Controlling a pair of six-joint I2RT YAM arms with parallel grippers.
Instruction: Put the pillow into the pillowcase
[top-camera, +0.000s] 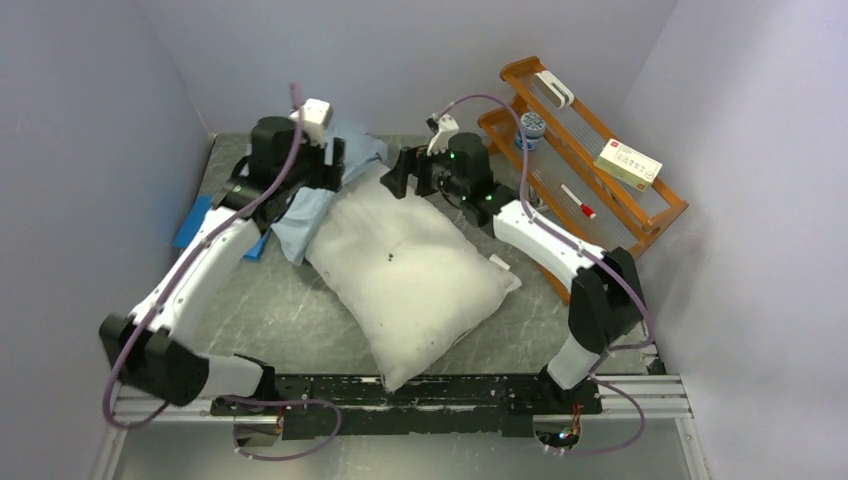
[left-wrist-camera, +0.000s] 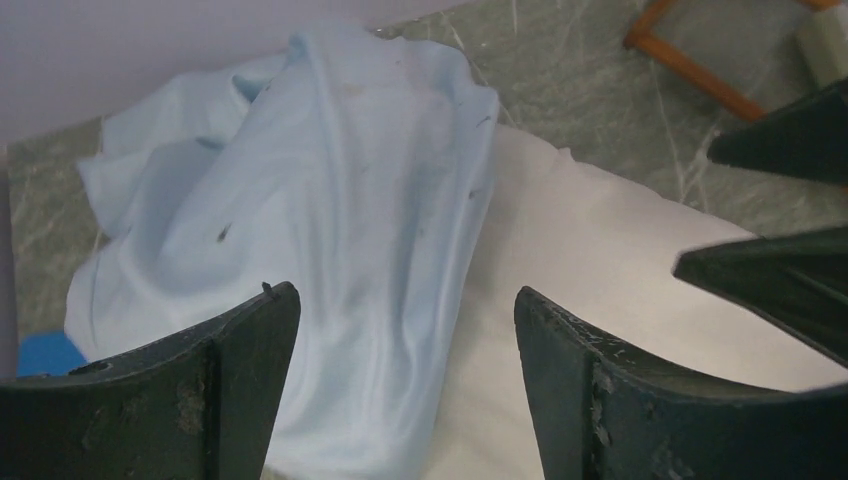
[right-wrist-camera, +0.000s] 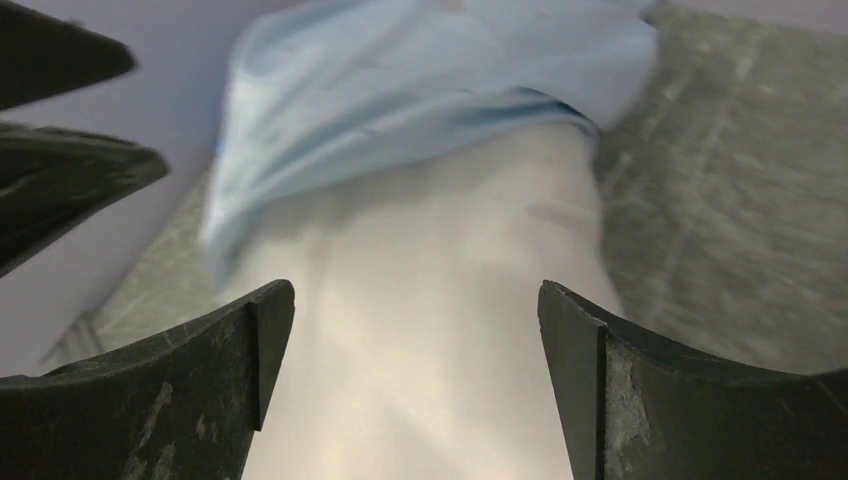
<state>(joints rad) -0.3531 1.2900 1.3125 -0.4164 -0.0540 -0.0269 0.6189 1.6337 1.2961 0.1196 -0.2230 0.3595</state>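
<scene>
Pillow is lying mostly uncovered beneath left pincer and right pincer, both hanging open, gripping nothing; pillowcase is covering only its far end, just ahead of them.

Right wrist view is pretty smeared, so where the pillow ends and the pillowcase starts up top is mush. In the top view the pillow's far end, upper middle, is buried under the right arm and the pillowcase, can't tell if it's inside. The blue mat at left is mostly under the left arm. Print on the box, upper right, is unreadable.
</scene>
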